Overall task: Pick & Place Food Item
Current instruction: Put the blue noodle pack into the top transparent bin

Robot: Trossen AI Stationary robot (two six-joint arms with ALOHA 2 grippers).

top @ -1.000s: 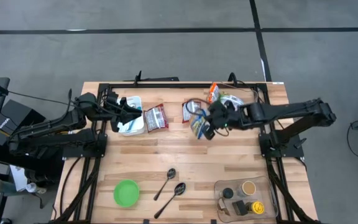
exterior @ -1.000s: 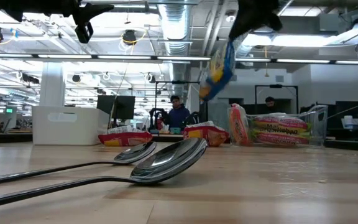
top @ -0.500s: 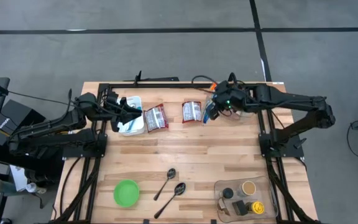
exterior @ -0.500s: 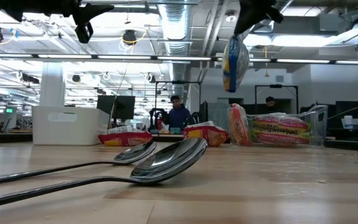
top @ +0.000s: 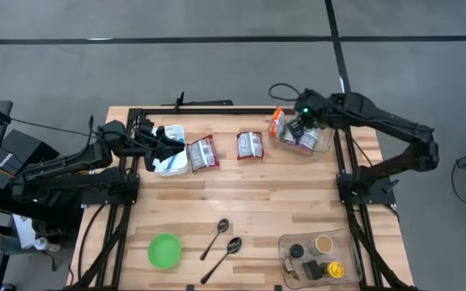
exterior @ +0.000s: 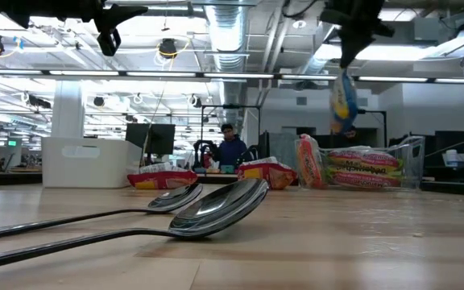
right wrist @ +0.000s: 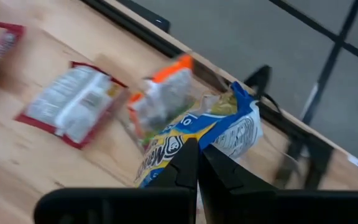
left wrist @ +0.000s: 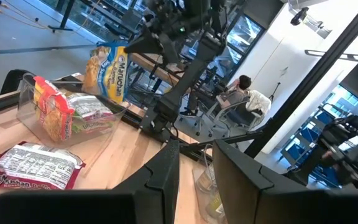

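My right gripper is shut on a yellow-and-blue noodle packet and holds it above a clear bin at the table's far right. The bin holds several packets, one of them orange and upright. Two red-and-white packets lie flat on the table between the arms. My left gripper is open and empty, waiting over a white container at the far left. My right gripper pinches the noodle packet's top edge between its two fingers. The fingers come from above, pointing down. The packet hangs below them, upright and lifted clear, with its lower end above the bin's contents.
A green bowl sits near the front left. Two spoons lie at the front middle. A clear tray of small jars stands at the front right. A black rail runs along the table's far edge.
My right gripper has carried the noodle packet up from the table's middle toward the far right edge. The packet now hangs upright over the clear bin instead of tilting above the table.
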